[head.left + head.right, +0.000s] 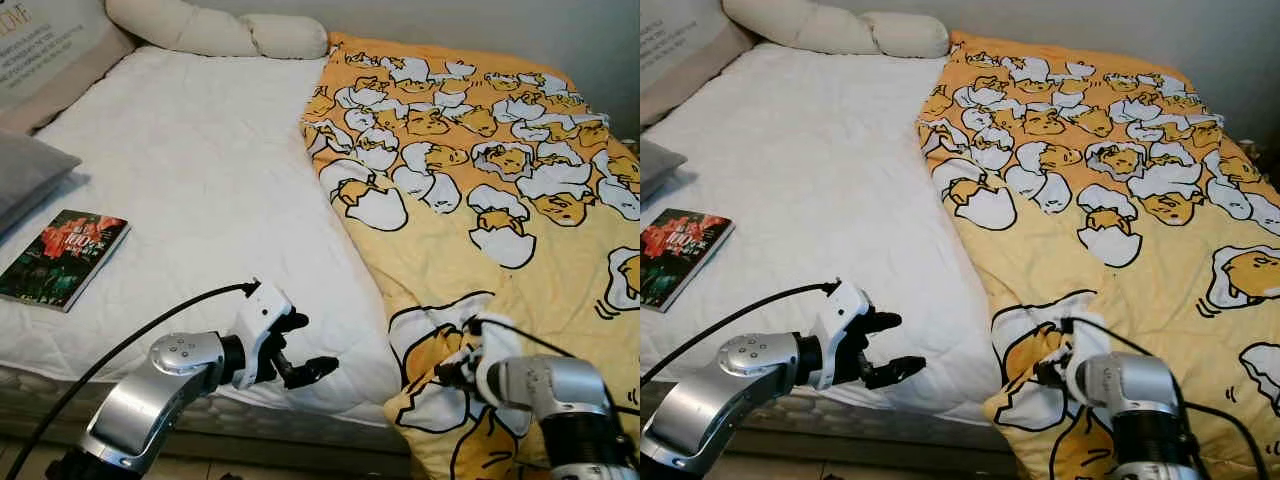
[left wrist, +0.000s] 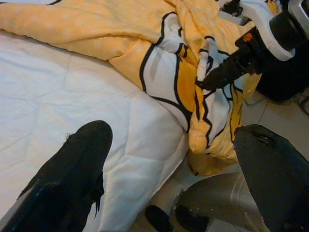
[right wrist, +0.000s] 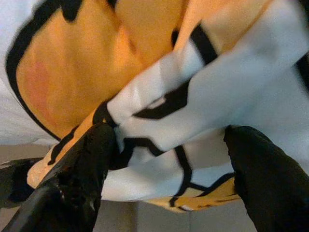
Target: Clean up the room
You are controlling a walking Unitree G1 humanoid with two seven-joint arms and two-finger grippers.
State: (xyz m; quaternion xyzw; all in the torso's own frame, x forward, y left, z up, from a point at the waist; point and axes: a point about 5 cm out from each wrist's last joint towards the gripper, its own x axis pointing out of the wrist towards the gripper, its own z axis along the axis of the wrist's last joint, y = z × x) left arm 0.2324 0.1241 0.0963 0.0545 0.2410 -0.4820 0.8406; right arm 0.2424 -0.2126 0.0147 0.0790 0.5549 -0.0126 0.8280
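Note:
A yellow blanket printed with egg cartoons covers the right half of the bed, and its front corner hangs bunched over the bed's near edge. My right gripper is at that bunched corner. It is open, with a fold of the blanket between its fingers. My left gripper hovers open and holds nothing, just above the front edge of the white mattress and to the left of the blanket corner. A book with a red and green cover lies flat on the mattress at the left.
A grey pillow lies at the left edge of the bed. White pillows are at the head, beside a printed cushion. Bare floor lies below the hanging blanket corner.

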